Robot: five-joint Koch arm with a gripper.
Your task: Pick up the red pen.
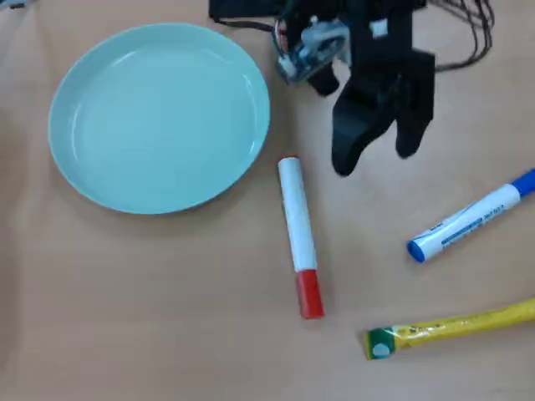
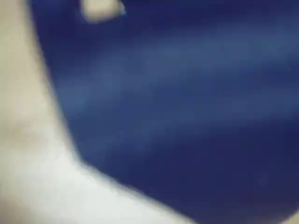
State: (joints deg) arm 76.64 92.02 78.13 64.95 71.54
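One red pen [image 1: 298,236] lies below-left of the gripper [image 1: 376,164] (apart, overhead view).

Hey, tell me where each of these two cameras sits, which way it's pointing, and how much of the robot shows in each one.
Overhead view: fixed above, looking straight down at the table with the light green plate, red pen, blue marker and yellow stick; the black arm and its open tool enter from the top edge.
Wrist view: rides on the arm, filled by a blurred dark blue surface and a pale area; no robot part is identifiable.
Shared: nothing can be matched with certainty.
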